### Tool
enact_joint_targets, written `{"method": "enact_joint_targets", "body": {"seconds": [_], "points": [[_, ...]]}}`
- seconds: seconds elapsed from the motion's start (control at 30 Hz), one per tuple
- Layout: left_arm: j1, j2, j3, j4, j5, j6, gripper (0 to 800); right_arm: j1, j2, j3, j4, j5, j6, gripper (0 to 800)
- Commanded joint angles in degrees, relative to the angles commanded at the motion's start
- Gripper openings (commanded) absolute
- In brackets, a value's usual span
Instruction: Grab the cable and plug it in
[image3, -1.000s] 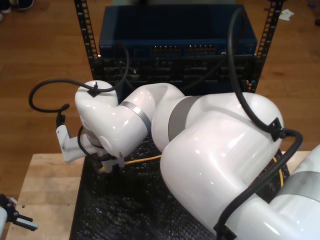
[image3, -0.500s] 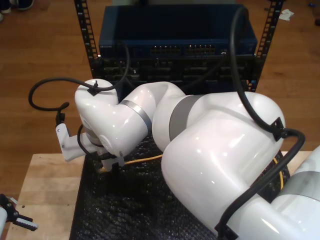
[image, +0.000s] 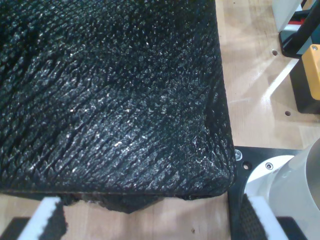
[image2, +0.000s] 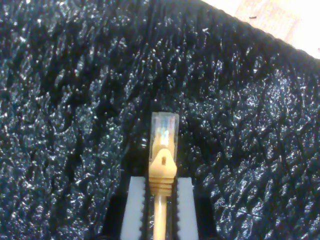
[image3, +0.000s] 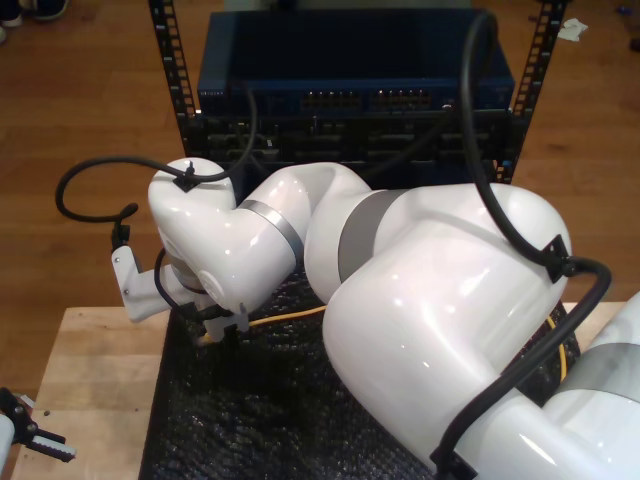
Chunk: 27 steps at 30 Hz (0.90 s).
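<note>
Cable (image2: 160, 210) sits clamped in my second gripper (image2: 159, 200), its clear plug (image2: 164, 131) just ahead, lifted slightly since a second ago. Grasp looks done; my first gripper (image: 150, 220) stays released.

We see a thin orange-yellow network cable (image2: 160, 210) with a clear plastic plug (image2: 164, 131). It lies on a glittery black pebbled foam mat (image2: 75, 100). Our glossy arms (image3: 430, 300) are white.

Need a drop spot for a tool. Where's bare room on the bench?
Bare wood at the exterior view's left, between the black mat edge and my first end effector. Crowded: the mat's back left part, where my second end effector grips the cable.
</note>
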Motion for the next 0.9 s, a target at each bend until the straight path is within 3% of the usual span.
{"method": "enact_joint_targets", "body": {"seconds": [0.7,0.9], "points": [[-0.1,0.0,-0.1,-0.2,0.9,-1.6,800,-4.8,-8.4,1.8,0.7,4.5,0.8,6],[-0.2,0.0,-0.7,-3.3,4.4,-2.0,800,-6.4,-12.3,4.0,1.0,4.7,0.8,6]]}}
